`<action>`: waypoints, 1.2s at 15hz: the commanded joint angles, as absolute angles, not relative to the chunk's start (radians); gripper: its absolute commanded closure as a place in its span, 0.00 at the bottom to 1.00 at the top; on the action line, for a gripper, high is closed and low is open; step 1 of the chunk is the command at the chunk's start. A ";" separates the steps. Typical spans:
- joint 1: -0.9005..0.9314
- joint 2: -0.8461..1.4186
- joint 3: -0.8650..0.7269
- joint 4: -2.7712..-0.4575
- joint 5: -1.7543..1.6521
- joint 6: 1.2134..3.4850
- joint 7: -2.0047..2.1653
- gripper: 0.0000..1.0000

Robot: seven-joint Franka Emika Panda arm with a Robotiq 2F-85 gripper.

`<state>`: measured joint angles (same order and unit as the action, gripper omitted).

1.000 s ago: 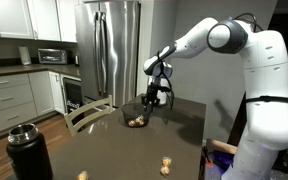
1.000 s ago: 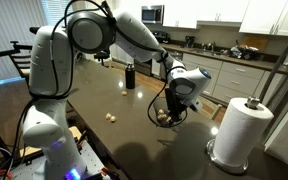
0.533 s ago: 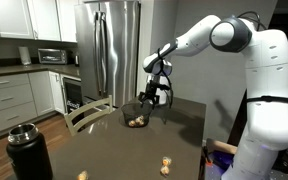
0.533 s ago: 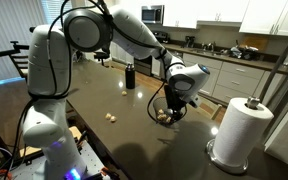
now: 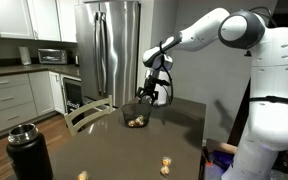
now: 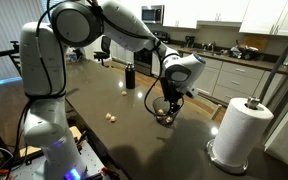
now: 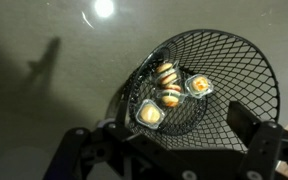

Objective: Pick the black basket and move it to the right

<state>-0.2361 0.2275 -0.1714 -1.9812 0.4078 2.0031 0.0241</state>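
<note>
The black basket point(image 5: 135, 118) of thin wire mesh stands on the dark table point(image 5: 104, 150), and I also see the basket point(image 6: 162, 113) from the opposite side. In the wrist view the basket point(image 7: 234, 70) holds four small wrapped snacks point(image 7: 169, 97). My gripper point(image 5: 151, 97) hangs just above the basket's rim, apart from it. The gripper point(image 6: 174, 98) is open. In the wrist view the gripper point(image 7: 162, 135) spreads its dark fingers point(image 7: 252, 125) wide either side of the near rim, holding nothing.
A black thermos point(image 5: 27, 152) with a silver lid stands near the table's edge; the same thermos point(image 6: 130, 76) shows across the table. A paper towel roll point(image 6: 239, 128) stands close to the basket. Loose snacks point(image 5: 165, 162) lie on the table. A chair point(image 5: 88, 115) is tucked beside it.
The gripper has opened, let go of the basket's rim and risen a little above it. The basket stays where it was on the table.
</note>
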 commanded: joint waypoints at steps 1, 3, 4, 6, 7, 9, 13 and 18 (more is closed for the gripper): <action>-0.203 0.139 -0.173 -2.049 0.346 2.027 0.092 0.00; -0.183 0.111 -0.170 -2.069 0.299 2.045 0.130 0.00; -0.173 0.099 -0.168 -2.077 0.271 2.059 0.147 0.00; -0.155 0.076 -0.161 -2.094 0.228 2.079 0.162 0.00; -0.146 0.064 -0.155 -2.106 0.213 2.093 0.163 0.00; -0.133 0.045 -0.145 -2.124 0.202 2.108 0.148 0.00; -0.113 0.015 -0.122 -2.163 0.189 2.140 0.122 0.00; -0.090 -0.014 -0.098 -2.225 0.137 2.217 0.128 0.00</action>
